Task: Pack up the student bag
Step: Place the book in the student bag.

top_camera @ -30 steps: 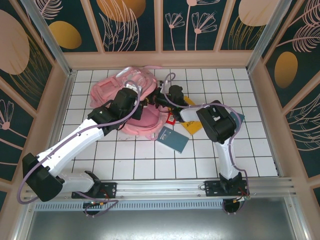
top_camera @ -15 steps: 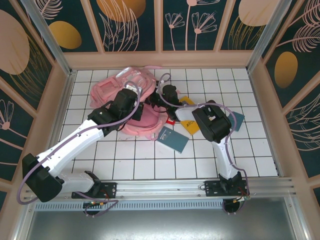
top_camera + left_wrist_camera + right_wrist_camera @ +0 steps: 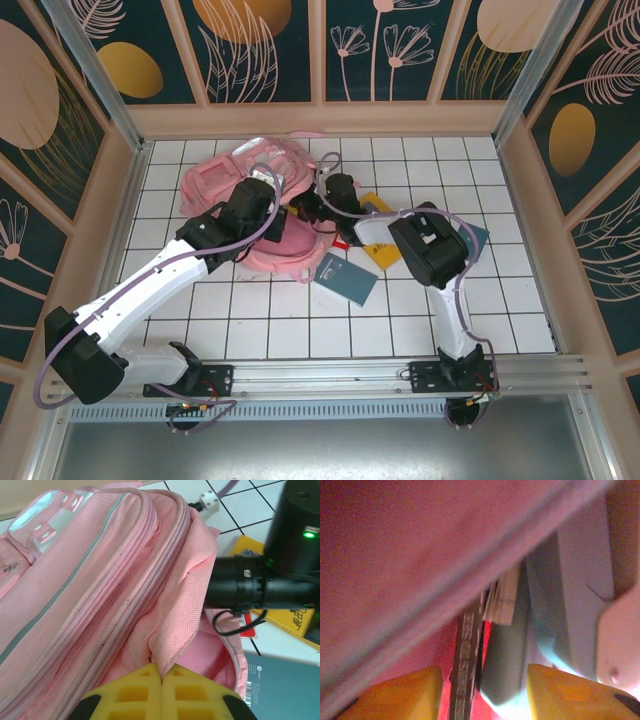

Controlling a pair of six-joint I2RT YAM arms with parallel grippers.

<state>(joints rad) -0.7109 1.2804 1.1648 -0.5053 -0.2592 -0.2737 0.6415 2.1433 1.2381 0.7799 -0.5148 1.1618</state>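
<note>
Right wrist view: my right gripper (image 3: 481,672) has just spread from nearly closed to part-open. Books (image 3: 502,670) stand on edge between its fingers inside the student bag (image 3: 395,555), so I judge this one delivered and let go. The bag lies left of centre on the tiled table (image 3: 400,320). My left gripper (image 3: 161,672) stays clamped on the bag's pink flap, holding its mouth open.
</note>
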